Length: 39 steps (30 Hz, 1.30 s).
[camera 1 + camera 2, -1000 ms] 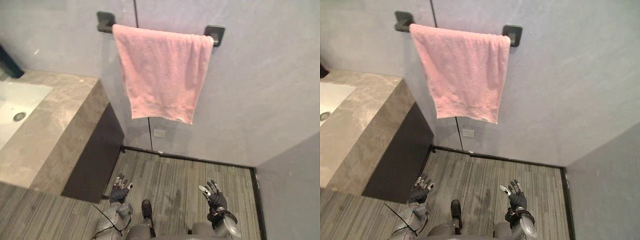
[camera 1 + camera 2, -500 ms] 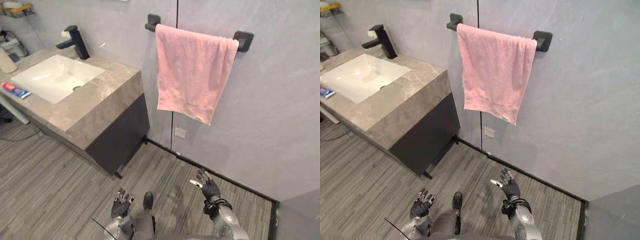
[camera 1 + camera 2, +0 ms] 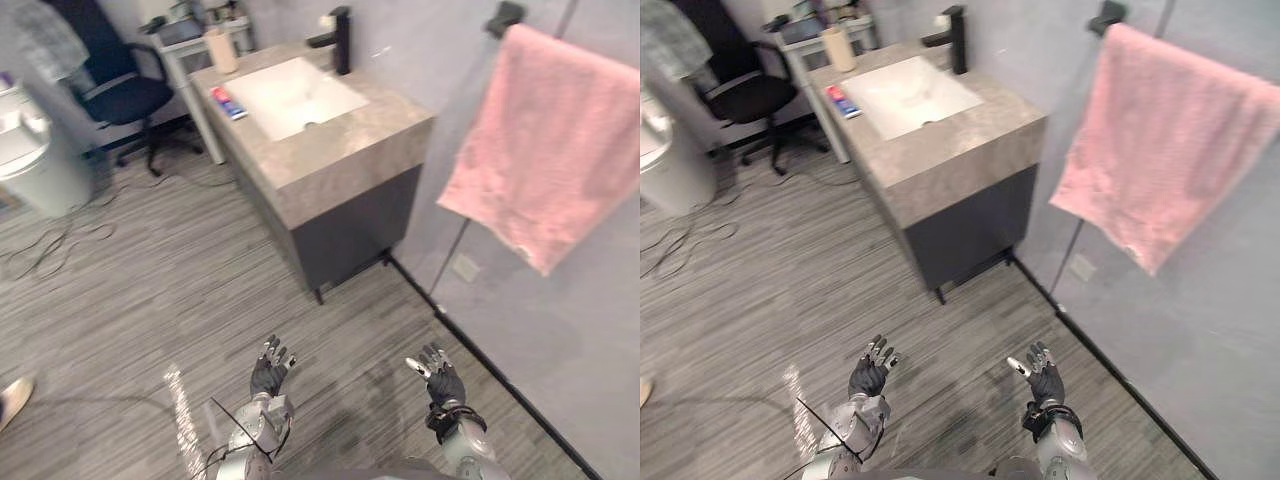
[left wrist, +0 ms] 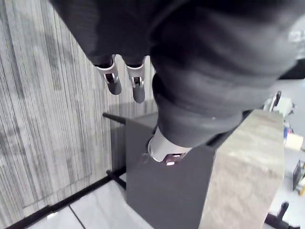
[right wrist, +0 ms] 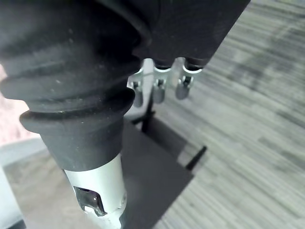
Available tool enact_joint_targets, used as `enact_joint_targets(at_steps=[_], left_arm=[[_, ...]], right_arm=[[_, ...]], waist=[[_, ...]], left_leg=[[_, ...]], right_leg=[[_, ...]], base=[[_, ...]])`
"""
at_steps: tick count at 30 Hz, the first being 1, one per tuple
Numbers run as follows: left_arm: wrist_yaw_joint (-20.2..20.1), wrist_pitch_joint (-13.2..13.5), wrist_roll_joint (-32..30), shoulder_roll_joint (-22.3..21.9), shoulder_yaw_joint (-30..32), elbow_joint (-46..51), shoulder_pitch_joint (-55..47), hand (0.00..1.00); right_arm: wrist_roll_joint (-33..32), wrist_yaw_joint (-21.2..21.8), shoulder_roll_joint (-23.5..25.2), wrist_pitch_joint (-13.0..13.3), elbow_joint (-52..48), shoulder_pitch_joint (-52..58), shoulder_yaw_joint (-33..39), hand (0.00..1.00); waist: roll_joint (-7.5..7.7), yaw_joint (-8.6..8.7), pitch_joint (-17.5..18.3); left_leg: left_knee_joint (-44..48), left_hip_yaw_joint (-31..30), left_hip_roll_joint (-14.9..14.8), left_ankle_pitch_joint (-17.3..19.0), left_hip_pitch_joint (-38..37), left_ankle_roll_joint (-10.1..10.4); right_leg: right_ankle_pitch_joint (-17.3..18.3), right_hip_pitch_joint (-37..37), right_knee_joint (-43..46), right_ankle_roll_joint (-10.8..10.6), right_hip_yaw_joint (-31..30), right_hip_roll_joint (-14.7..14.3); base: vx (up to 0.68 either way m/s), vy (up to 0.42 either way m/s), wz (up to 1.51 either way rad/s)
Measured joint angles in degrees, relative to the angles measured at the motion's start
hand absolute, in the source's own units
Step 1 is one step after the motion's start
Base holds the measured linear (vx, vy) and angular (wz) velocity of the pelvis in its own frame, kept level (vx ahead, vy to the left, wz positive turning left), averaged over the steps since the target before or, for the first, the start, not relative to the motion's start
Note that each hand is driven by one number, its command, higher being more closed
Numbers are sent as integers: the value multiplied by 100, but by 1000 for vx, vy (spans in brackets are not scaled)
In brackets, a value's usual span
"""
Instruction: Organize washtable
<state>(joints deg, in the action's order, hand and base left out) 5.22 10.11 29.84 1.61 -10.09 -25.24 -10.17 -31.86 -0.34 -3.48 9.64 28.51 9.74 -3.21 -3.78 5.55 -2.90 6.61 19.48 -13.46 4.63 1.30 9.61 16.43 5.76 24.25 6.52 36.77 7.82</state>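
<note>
The washtable (image 3: 352, 152) has a grey stone top on a dark cabinet and stands at the upper middle. Its white sink (image 3: 290, 95) sits below a black faucet (image 3: 338, 38). A red and blue toothpaste tube (image 3: 228, 102) lies on the top beside the sink. A pink towel (image 3: 550, 150) hangs from a black rail on the wall at the right. My left hand (image 3: 268, 372) and right hand (image 3: 437, 374) hover low over the floor, far from the washtable, both open and holding nothing. In the left wrist view straight fingers (image 4: 125, 81) point toward the dark cabinet (image 4: 162, 191).
A dark office chair (image 3: 115, 85) and a white toilet (image 3: 40, 150) stand at the upper left. A small side table (image 3: 190, 40) is behind the washtable, and a beige bottle (image 3: 220, 50) stands on the washtable's top. Cables lie on the striped floor, and a person's shoe (image 3: 12, 400) shows at the left edge.
The camera has swung left: the washtable sits at the upper middle, the towel at the right edge, and the chair and toilet have come into view. Both hands stay low and open.
</note>
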Motion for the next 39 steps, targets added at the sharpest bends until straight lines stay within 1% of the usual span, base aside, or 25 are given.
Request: enact_joint_targets(at_steps=[1,2,3,4,5,6,8,9,10,11,12,13,15,16,17,18,20,22,24,31,33,35,37,38,39], left_arm=[[-11,-21,-63,104,-74,-7,6,0],[-20,-33,-96,149,-93,-9,-16,0],[-26,-83,-151,239,-77,-13,-112,0],[-27,-106,-165,282,-76,-21,-161,0],[-30,-138,-206,350,-42,-28,-254,0],[-30,-152,-230,380,-16,-30,-280,0],[-35,-159,-376,463,199,-44,-331,0],[-36,-153,-412,491,249,-64,-315,0],[-32,-140,-482,542,359,-88,-301,0],[-20,-122,-483,592,457,-138,-278,0],[-18,-120,-483,611,543,-143,-280,0],[-7,-107,-492,607,679,-142,-259,0],[21,-76,-581,593,813,-142,-231,0],[25,-75,-582,574,826,-146,-234,0],[34,-69,-582,534,844,-150,-218,0],[50,-65,-582,437,855,-156,-222,0],[139,-64,-597,242,847,-161,-263,0],[184,-60,-585,108,850,-163,-291,0],[191,-61,-579,49,847,-166,-285,0],[236,-62,-579,57,853,-238,-304,0],[244,-62,-576,72,856,-238,-357,0],[243,-62,-576,71,862,-230,-391,0],[241,-61,-571,62,987,-222,-400,0],[249,-61,-544,66,1088,-220,-456,0],[256,-59,-517,77,1118,-213,-453,0]], right_arm=[[-22,-22,53,-4,94,-42,41,0],[-22,-52,80,-4,108,-56,44,0],[-20,-69,155,-11,108,-128,34,0],[-20,-74,196,-13,108,-153,41,0],[-21,-77,247,-13,107,-184,32,0],[-21,-77,263,-14,107,-211,26,0],[-21,-75,325,-18,104,-240,-6,0],[-21,-70,332,-24,101,-238,-23,0],[-21,-61,350,-73,85,-232,-51,0],[-21,-53,351,-118,77,-220,-151,0],[-20,-47,356,-126,54,-201,-214,0],[-11,-16,377,-131,-60,-128,-246,0],[61,59,368,-128,-93,-86,-242,0],[98,58,344,-125,-92,-80,-228,0],[103,58,306,-113,-88,-86,-222,0],[103,57,288,-116,-62,-89,-221,0],[105,55,236,-115,-60,-115,-218,0],[107,55,227,-114,-61,-65,-211,0],[125,54,182,-113,-61,7,-177,0],[174,53,214,-114,84,147,-204,0],[175,60,248,-117,192,128,-252,0],[212,57,244,-117,211,116,-356,0],[225,58,240,-119,274,-13,-429,0],[224,57,252,-117,283,-123,-466,0],[224,57,253,-117,283,-181,-468,0]], waist=[[60,-3,-6],[107,-9,-33],[171,-40,-72],[184,-36,-83],[169,-31,-94],[160,-40,-100],[153,-136,-154],[162,-144,-174],[174,-143,-192],[220,-161,-217],[238,-160,-231],[327,-162,-255],[374,-160,-264],[470,-162,-219],[485,-162,-210],[436,-173,-217],[363,-177,-219],[384,-179,-204],[395,-159,-204],[424,-184,-183],[441,-231,-133],[437,-319,-121],[444,-337,-117],[452,-340,-118],[460,-346,-121]], left_leg=[[-355,28,172,-161,-112,13],[-469,27,248,-254,-151,-52],[-629,56,395,-329,-222,-151],[-646,100,442,-342,-233,-171],[-656,177,499,-349,-242,-181],[-655,235,525,-351,-243,-184],[-650,428,625,-375,-222,-227],[-646,432,647,-389,-195,-254],[-632,421,669,-389,-185,-440],[-615,383,688,-388,-138,-550],[-596,349,696,-398,-104,-570],[-577,192,709,-425,-63,-615],[-579,-34,766,-476,36,-674],[-638,-154,823,-597,69,-676],[-756,-236,862,-747,96,-675],[-894,-263,836,-887,90,-679],[-1176,-351,793,-1078,3,-639],[-1200,-404,721,-1124,-5,-593],[-1203,-504,707,-1151,18,-574],[-1235,-700,779,-1178,56,-604],[-1236,-752,799,-1196,100,-631],[-1200,-860,820,-1197,182,-632],[-1194,-942,845,-1194,219,-633],[-1168,-988,880,-1181,244,-647],[-1103,-998,904,-1148,287,-688]], right_leg=[[-30,53,72,-50,22,162],[-87,49,62,-145,17,228],[-227,43,-22,-288,-64,317],[-297,46,-67,-310,-97,348],[-505,54,-215,-380,-194,359],[-615,52,-290,-418,-264,351],[-993,80,-587,-583,-715,304],[-1054,104,-595,-622,-887,274],[-1143,184,-593,-653,-1384,194],[-1160,242,-582,-678,-1793,138],[-1159,270,-580,-680,-1940,125],[-1133,253,-577,-720,-2108,99],[-1014,199,-665,-891,-2427,71],[-953,90,-881,-913,-2602,31],[-879,11,-1107,-975,-2718,-11],[-903,34,-1150,-952,-2721,-78],[-902,51,-1136,-953,-2641,-109],[-894,41,-1117,-944,-2593,-174],[-857,31,-1094,-964,-2531,-188],[-821,-54,-1122,-1009,-2427,-165],[-848,-56,-1164,-992,-2398,-160],[-915,-104,-1275,-980,-2289,-154],[-965,-172,-1375,-1014,-2194,-138],[-964,-198,-1387,-1023,-2120,-67],[-958,-199,-1378,-1033,-2101,-49]], base=[[-92,226,74],[-88,219,41],[-66,168,7],[-97,215,-18],[-78,176,-27],[-122,265,-39],[-142,255,-35],[-131,170,-14],[-122,135,6],[-107,104,12],[-106,42,27],[-112,-21,45],[-96,-49,54],[-77,-52,52],[-110,-81,43],[-107,-72,25],[-116,-77,13],[-98,-68,10],[-57,-46,13],[-13,-4,16],[33,2,13],[49,0,23],[56,9,27],[56,47,27],[38,50,25]])
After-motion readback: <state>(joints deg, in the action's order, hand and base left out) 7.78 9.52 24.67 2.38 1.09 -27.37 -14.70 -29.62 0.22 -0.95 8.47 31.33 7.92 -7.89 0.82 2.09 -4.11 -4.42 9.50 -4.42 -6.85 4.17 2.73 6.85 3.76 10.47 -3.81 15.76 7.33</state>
